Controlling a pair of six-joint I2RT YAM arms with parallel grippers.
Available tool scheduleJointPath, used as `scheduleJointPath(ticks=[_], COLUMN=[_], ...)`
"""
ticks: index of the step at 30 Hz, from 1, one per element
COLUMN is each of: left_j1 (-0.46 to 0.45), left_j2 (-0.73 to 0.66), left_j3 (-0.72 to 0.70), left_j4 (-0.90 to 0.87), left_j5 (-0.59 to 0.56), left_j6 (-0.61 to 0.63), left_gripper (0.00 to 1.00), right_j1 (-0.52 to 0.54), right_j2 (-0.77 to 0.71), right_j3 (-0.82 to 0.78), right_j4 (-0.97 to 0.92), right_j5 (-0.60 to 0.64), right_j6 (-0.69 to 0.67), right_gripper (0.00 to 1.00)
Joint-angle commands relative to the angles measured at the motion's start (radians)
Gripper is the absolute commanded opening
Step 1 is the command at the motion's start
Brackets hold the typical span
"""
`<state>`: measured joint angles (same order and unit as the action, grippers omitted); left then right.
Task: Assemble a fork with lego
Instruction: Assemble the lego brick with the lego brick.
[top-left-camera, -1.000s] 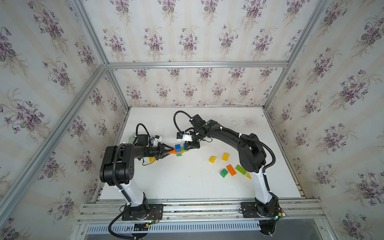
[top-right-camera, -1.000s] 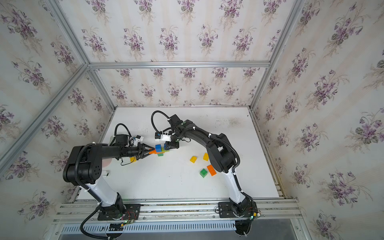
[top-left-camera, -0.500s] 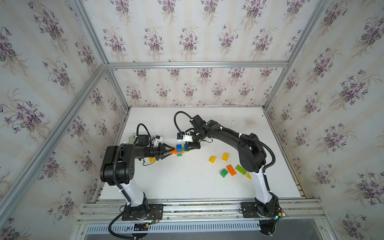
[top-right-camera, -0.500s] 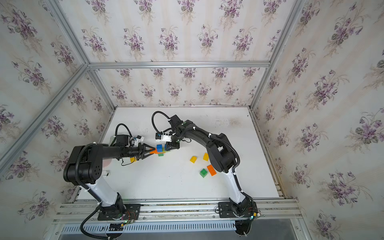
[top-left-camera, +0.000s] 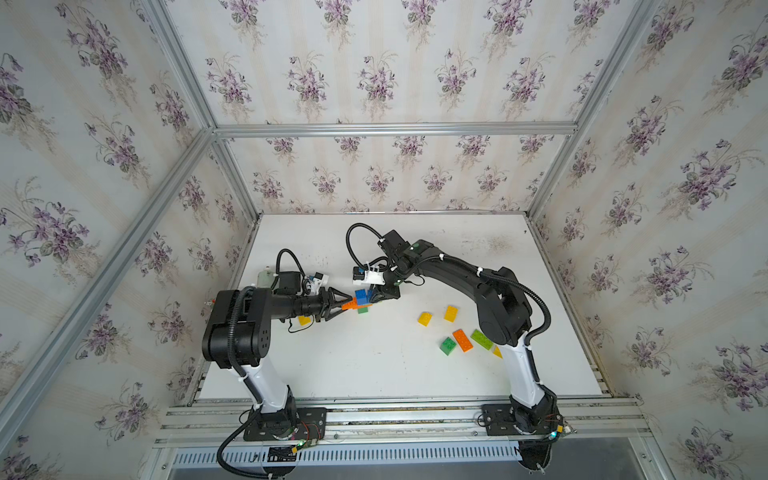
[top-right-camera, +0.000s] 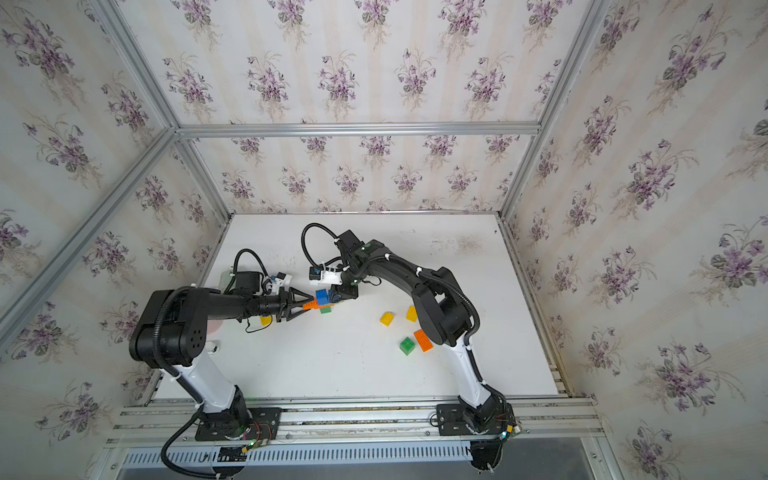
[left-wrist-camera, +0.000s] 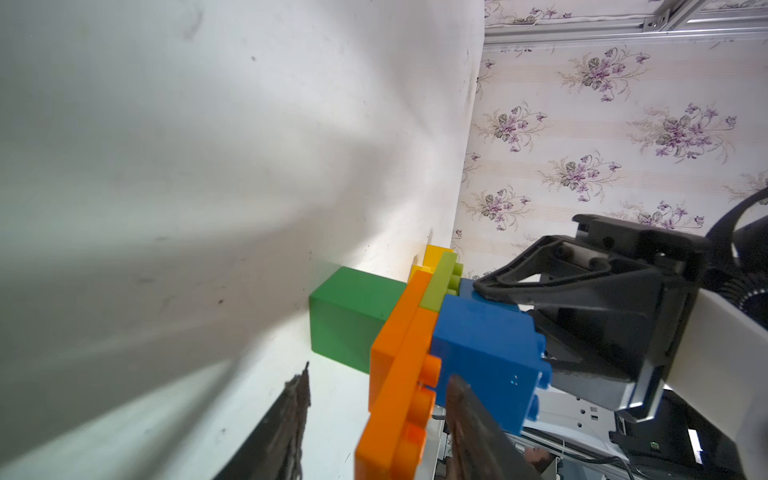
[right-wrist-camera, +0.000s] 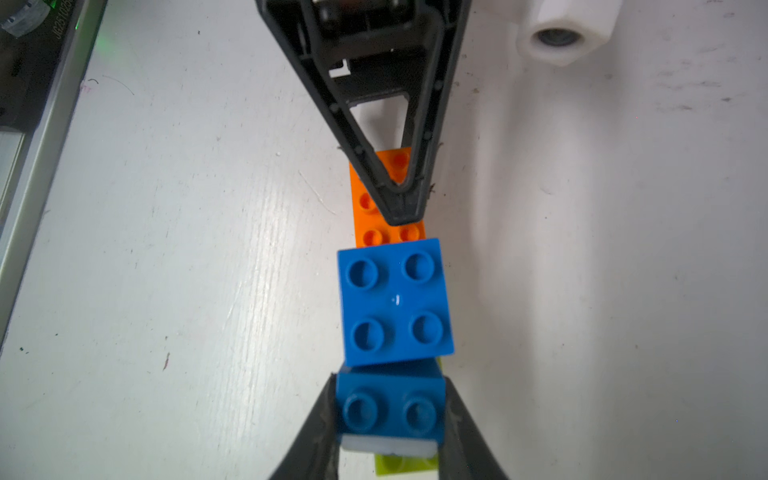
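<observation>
Flowered wallpaper closes in the white table (top-left-camera: 374, 374) on three sides, and your work sits toward the table's left half, well away from every edge. Your right gripper (right-wrist-camera: 390, 415) is pinched on the small blue brick (right-wrist-camera: 390, 405) at one end of the build (top-left-camera: 361, 300), which I judge is there to steady the whole piece while the other arm works. A larger blue brick (right-wrist-camera: 395, 301) sits next to it on top of the orange plate (left-wrist-camera: 399, 382); a lime brick (left-wrist-camera: 440, 282) and a yellow one (left-wrist-camera: 434, 251) lie further along, and a green block (left-wrist-camera: 353, 316) hangs under the orange, its far face against the table in the left wrist view.

Your left gripper (left-wrist-camera: 374, 419) straddles the free end of the orange plate with its fingers (left-wrist-camera: 291, 415) spread: one finger stands clear of the plate with table showing between, the other is close by the studs, and I cannot tell whether it touches. So only the right side carries the build, as far as I can judge.

Spare bricks lie well apart to the right: three yellow (top-left-camera: 424, 318), an orange (top-left-camera: 462, 340), a green (top-left-camera: 447, 345) and a lime (top-left-camera: 481, 338), beside the right arm's base. Another yellow (top-left-camera: 304, 320) sits under the left forearm. Open table lies between the build and those spares and toward the front rail, so you have room to draw the left arm back without brushing anything but that one yellow.
</observation>
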<state>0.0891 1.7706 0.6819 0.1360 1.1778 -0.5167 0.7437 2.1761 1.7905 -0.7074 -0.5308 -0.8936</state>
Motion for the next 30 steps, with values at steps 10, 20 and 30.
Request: scheduleJointPath(ticks=[10,20,30], left_j1=[-0.041,-0.042,-0.042], left_j2=[0.019,0.05,0.053], left_j3=[0.008,0.008,0.016], left_j4=[0.003,0.014,-0.02], left_j5=[0.005,-0.002,-0.011], left_j6=[0.03,0.027,0.05], left_gripper=[0.61,0.49,0.47], right_j1=[0.003,0.006,-0.039], right_j2=[0.005,0.005,-0.038], right_j3=[0.014,0.016,0.015], right_j4=[-0.019,-0.027,-0.059], right_j5=[-0.02,-0.017,-0.007], right_j6=[-0.007,-0.003,-0.068], right_gripper=[0.15,0.14,0.16])
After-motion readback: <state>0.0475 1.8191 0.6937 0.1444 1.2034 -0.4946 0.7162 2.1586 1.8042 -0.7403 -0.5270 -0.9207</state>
